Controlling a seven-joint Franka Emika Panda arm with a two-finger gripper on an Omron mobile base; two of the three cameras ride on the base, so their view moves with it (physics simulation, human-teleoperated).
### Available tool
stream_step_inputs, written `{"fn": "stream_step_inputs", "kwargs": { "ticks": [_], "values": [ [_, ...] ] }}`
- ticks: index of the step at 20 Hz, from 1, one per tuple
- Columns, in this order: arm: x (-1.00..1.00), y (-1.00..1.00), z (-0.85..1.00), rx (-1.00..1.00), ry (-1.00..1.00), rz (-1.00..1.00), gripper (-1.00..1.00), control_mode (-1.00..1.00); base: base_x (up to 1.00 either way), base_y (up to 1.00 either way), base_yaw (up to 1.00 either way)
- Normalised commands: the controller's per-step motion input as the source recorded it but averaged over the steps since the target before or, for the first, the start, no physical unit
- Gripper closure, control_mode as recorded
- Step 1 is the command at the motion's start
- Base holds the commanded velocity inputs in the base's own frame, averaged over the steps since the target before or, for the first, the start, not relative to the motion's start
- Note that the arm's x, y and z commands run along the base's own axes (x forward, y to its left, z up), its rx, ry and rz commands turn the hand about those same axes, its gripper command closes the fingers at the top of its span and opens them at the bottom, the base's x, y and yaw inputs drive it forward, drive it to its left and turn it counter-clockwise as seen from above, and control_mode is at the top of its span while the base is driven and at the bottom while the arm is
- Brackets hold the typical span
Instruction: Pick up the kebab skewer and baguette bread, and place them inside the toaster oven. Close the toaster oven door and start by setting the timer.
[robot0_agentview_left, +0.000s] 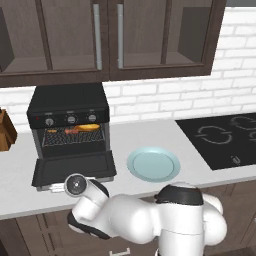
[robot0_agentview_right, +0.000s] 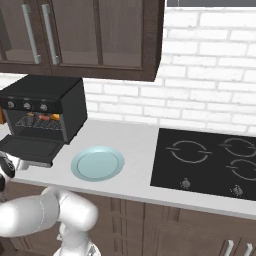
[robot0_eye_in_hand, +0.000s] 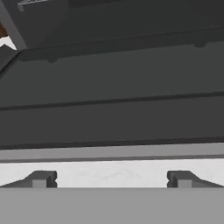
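Already the kebab skewer (robot0_agentview_left: 66, 131) and baguette bread (robot0_agentview_left: 89, 127) lie inside the toaster oven (robot0_agentview_left: 68, 106), the toaster oven door (robot0_agentview_left: 74, 168) hangs open, and the gripper (robot0_eye_in_hand: 111, 180), jaws apart, hovers near its edge.

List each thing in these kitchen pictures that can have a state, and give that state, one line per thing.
toaster oven door: open, folded down flat.
toaster oven: food on its rack.
baguette bread: on the rack.
kebab skewer: on the rack.
plate: empty.
gripper: open, empty, at the door's edge.
upper cabinet doors: shut.
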Motion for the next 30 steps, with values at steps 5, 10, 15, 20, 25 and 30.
{"fn": "stream_step_inputs", "kwargs": {
  "ticks": [5,10,15,20,25,30],
  "values": [
    [0.03,0.00,-0.20,0.00,0.00,0.00,-1.00,-1.00,0.00,0.00,0.00],
    [0.00,0.00,-0.16,0.00,0.00,0.00,-1.00,-1.00,0.00,0.00,0.00],
    [0.00,0.00,-0.09,0.00,0.00,0.00,-1.00,-1.00,0.00,0.00,0.00],
    [0.03,0.00,-0.05,-0.01,0.00,0.00,-1.00,-1.00,0.00,0.00,0.00],
    [0.11,0.00,0.00,0.00,0.00,0.00,-1.00,-1.00,0.00,0.00,0.00],
    [0.09,0.00,-0.07,0.00,0.00,0.00,-1.00,-1.00,0.00,0.00,0.00]
  ]
}}
